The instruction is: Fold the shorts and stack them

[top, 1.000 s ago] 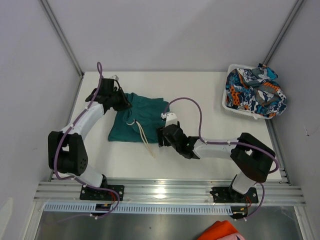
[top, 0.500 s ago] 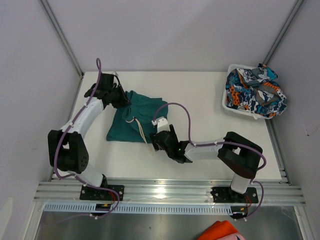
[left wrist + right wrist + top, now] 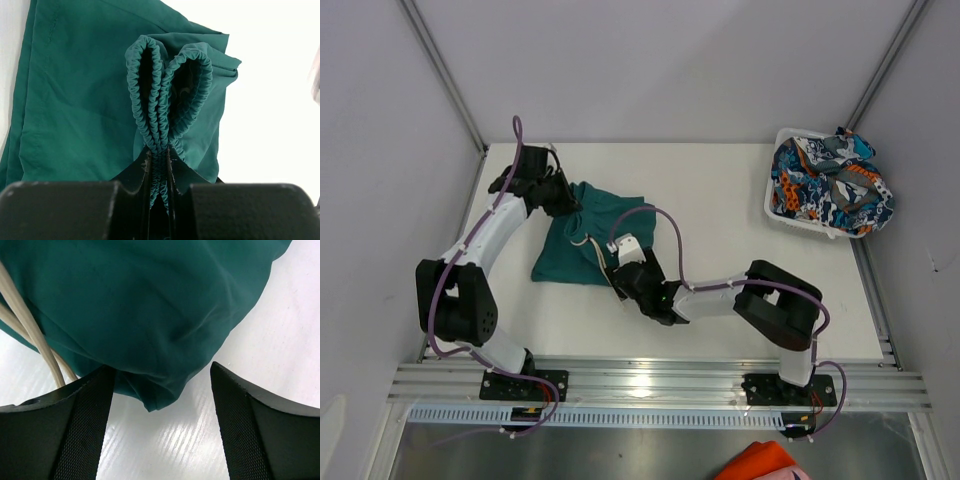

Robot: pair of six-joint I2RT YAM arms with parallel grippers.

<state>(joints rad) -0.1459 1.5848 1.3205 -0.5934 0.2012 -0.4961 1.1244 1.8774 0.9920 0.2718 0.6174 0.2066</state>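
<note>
The teal shorts point(image 3: 582, 243) lie on the surface point(image 3: 720, 190), waistband pinched in the left fingers point(image 3: 134, 173) as before; the right fingers point(image 3: 75, 425) have slid left and spread wide astride their near corner; the printed shorts point(image 3: 828, 185) fill the basket point(image 3: 769, 205)

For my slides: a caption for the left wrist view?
Left gripper shut on the teal shorts at their gathered waistband, white table beyond.
</note>
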